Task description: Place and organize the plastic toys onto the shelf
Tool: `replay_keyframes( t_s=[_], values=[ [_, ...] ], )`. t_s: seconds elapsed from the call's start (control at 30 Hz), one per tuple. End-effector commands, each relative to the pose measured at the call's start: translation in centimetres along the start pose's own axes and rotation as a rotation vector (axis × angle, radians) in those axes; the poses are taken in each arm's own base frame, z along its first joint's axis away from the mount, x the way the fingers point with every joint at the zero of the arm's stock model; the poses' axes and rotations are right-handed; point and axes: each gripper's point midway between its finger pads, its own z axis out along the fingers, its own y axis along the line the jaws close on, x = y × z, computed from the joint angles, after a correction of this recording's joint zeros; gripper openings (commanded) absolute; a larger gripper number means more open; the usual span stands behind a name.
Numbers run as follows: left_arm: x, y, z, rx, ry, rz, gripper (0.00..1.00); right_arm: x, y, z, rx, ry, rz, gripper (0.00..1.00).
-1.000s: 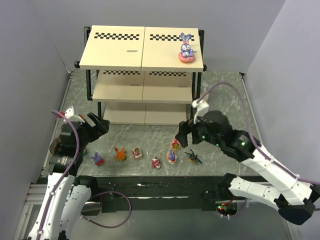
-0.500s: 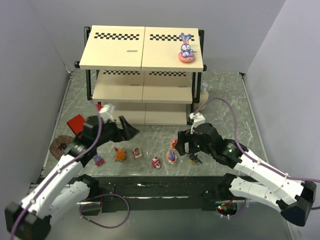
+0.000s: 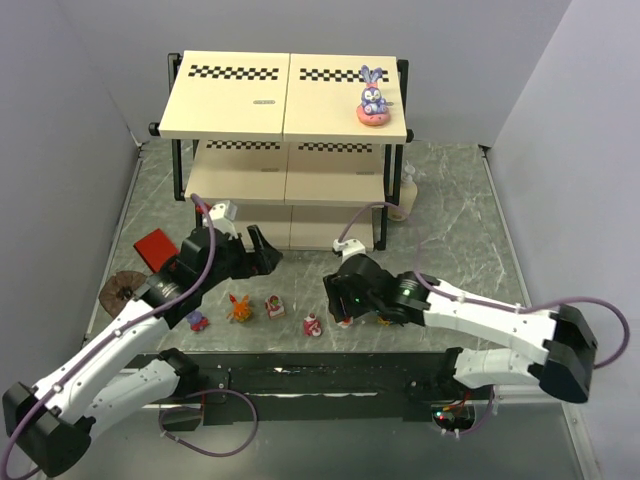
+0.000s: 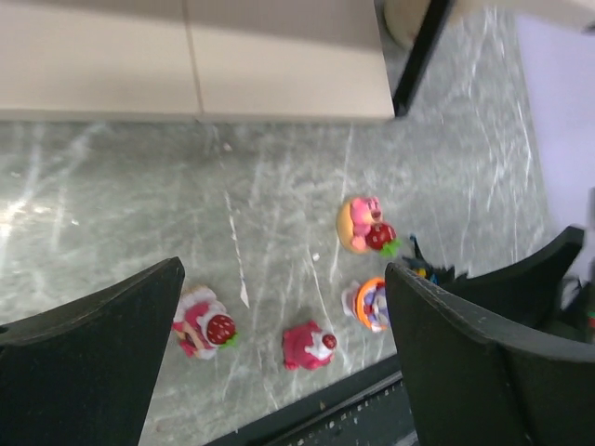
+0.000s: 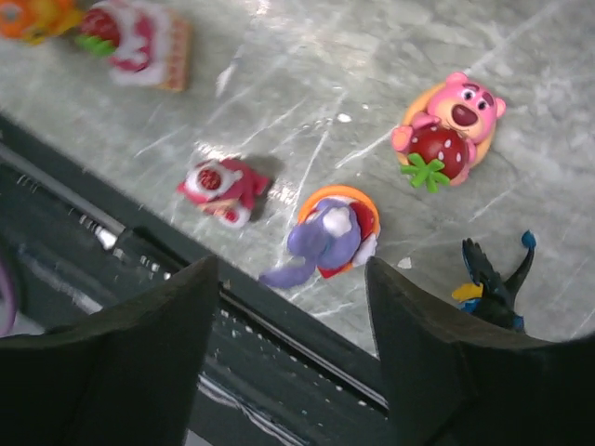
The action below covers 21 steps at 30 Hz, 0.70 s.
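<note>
Jaws on our left gripper point(image 3: 260, 252) stand spread wide and hold nothing. Over the last second that arm swung further in from the left to hover before the three-tier cream-and-black shelf point(image 3: 250, 100). Our right gripper point(image 5: 290, 265) has dropped toward the toy row. Its jaws are parted but narrowing either side of a purple plastic bunny in an orange ring point(image 5: 325, 232), not yet touching; we judge a pick is starting.

One purple bunny on a pink ring point(image 3: 373, 100) already sits on the top board. The rest, from a small purple bunny point(image 3: 196, 320) to a dark blue-yellow winged figure point(image 5: 493, 279), lie on the grey-green marbled tabletop point(image 3: 450, 230). Plain pale walls point(image 3: 560, 120) enclose it.
</note>
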Motion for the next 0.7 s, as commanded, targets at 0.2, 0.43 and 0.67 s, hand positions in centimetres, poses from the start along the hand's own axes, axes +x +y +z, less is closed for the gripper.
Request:
replay_keyframes(
  t_s=[0.2,0.43,0.67],
  values=[
    [-2.6,0.8,-1.7,-0.066,-0.121,-0.02,0.98,-0.8,-0.9,1.6,0.211,0.033,0.093,0.44],
    [-2.1,0.9,-1.2,-0.066,-0.103,-0.025,0.99,0.0,-1.5,1.4,0.252,0.08,0.082,0.16],
    [-0.9,-1.1,-0.8,0.062,-0.046,0.023,0.98,-1.8,-1.8,-1.0,0.251,0.036,0.042,0.0]
  ],
)
